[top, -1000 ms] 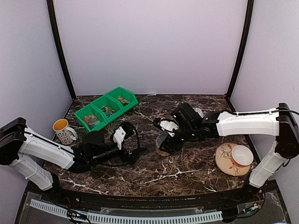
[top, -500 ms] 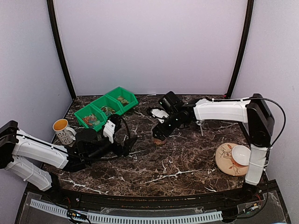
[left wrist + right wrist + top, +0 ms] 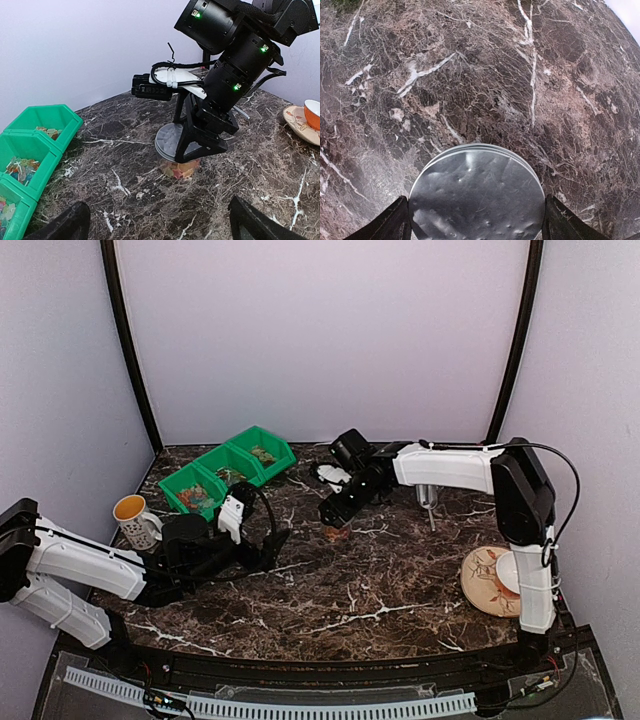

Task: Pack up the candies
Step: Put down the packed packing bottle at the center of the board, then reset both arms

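Note:
A small clear jar with a silver metal lid [image 3: 174, 141] stands on the marble table, with mixed orange, yellow and red candies [image 3: 181, 169] showing in its base. My right gripper [image 3: 337, 510] reaches down over it, its black fingers [image 3: 200, 145] shut on either side of the lid [image 3: 476, 195]. My left gripper [image 3: 160, 225] is open and empty, well above the table, and points at the jar [image 3: 335, 532] from some way to its left. More candies lie in the green bins [image 3: 228, 472].
Three joined green bins [image 3: 30, 145] stand at the back left. A white mug [image 3: 133, 518] is at the left edge. A metal scoop [image 3: 429, 500] lies behind the right arm. A plate with a bowl [image 3: 500, 578] sits at the right.
My right gripper has carried the jar back and to the left, the arm stretching out. My left arm has drawn back to the left.

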Robot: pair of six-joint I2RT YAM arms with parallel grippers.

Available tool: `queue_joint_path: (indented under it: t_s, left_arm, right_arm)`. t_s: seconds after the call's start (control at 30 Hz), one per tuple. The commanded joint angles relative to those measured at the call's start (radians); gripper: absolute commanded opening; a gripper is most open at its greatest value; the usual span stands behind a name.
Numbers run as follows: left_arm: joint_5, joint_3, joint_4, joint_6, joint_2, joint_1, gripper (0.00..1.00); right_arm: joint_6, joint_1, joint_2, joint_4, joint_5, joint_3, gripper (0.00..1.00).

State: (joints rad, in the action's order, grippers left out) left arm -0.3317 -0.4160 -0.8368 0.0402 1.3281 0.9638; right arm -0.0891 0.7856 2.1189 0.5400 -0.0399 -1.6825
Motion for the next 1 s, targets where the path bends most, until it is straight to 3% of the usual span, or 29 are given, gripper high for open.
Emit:
queue_joint_path:
  t_s: [0.0,0.1,0.3,0.53,0.97]
  left_arm:
    - [-0.014,0.011,0.002,0.013,-0.011,-0.006,0.99]
    - [-0.015,0.010,0.001,0.016,-0.006,-0.007,0.99]
    - [-0.015,0.007,0.001,0.018,0.004,-0.007,0.99]
    - [-0.020,0.007,0.000,0.017,0.007,-0.008,0.99]
    - [-0.124,-0.043,0.060,0.047,0.056,-0.011,0.99]
  right_arm:
    - [-0.009,-0.008,0.020,0.010,-0.009,-0.040,0.78]
    - [-0.014,-0.008,0.011,0.001,-0.022,-0.040,0.89]
    - [-0.040,-0.008,-0.021,0.006,-0.058,-0.046,1.00]
    - [-0.052,-0.008,-0.113,-0.008,-0.106,0.002,0.98]
    - [0.067,-0.009,-0.490,-0.360,-0.266,0.513,0.98]
